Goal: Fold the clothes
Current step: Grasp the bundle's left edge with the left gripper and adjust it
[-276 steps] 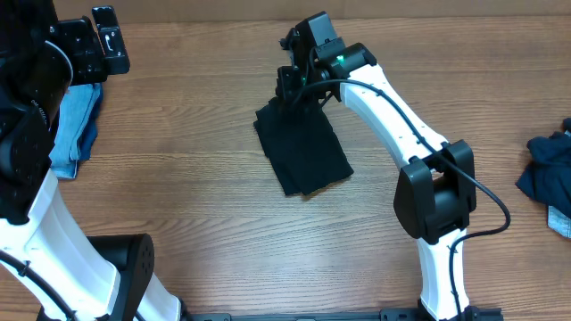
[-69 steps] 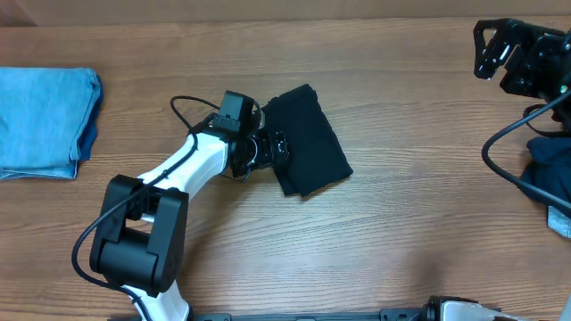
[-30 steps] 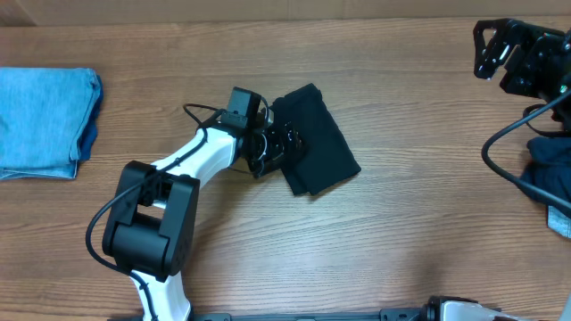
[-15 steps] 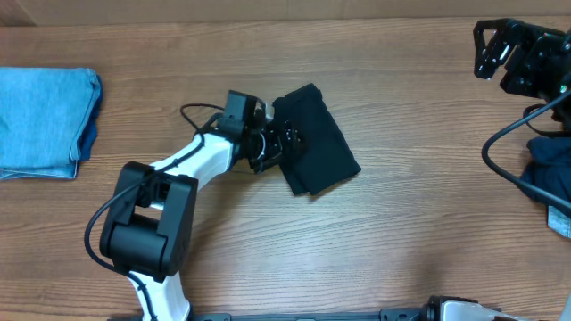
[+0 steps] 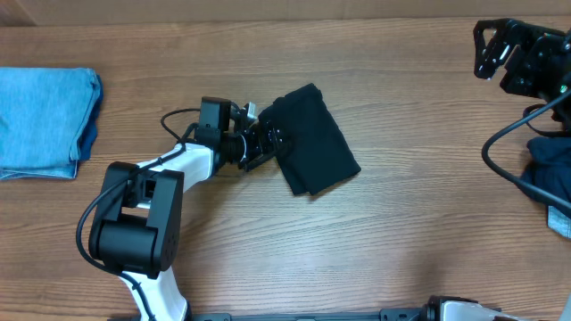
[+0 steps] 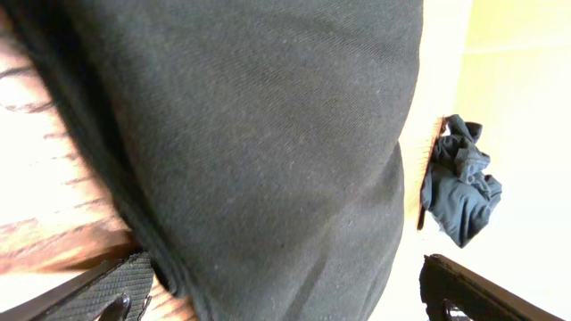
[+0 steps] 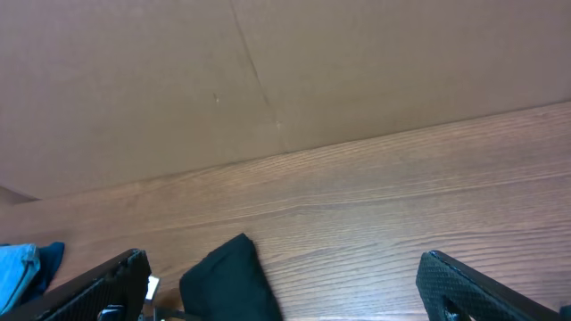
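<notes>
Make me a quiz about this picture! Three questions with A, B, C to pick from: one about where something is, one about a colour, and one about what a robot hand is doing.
1. Where does the light blue cloth lie?
A) at the left end of the table
B) in the middle of it
C) on top of the middle cloth

2. What colour is the middle cloth?
A) red
B) black
C) white

3. How is the left hand, beside the middle cloth's edge?
A) shut tight
B) open
C) out of sight

Answers:
1 A: the overhead view shows it folded by the left edge, on top of a darker blue cloth.
2 B: it looks plain black from above and in the left wrist view.
3 B: the wrist view shows its two fingertips far apart.
</notes>
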Controlling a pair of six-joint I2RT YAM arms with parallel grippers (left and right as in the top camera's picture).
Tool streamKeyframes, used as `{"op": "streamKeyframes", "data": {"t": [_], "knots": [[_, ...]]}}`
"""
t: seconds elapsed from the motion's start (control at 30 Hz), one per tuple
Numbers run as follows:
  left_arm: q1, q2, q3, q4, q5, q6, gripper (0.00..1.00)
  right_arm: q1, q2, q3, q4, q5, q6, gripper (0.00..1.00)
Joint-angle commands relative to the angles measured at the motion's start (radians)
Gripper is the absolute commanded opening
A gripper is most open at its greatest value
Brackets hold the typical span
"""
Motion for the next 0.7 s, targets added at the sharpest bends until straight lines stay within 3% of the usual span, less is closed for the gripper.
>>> {"op": "streamKeyframes", "data": {"t": [0.0,0.47,0.67], "knots": [[-0.002,0.098,-0.085,-0.052,-0.23,-0.017,1.0,-0.002,-0.004,0.008,0.003,0.007,-0.003,1.0],[-0.128,0.098,-0.083,0.06,-0.247,-0.116,1.0,-0.002,-0.004,0.008,0.003,0.007,-0.003,1.0],[-0.128,0.098,-0.084,0.06,-0.252,-0.138,0.82,-0.002,-0.004,0.008,0.003,0.007,-0.003,1.0]]}}
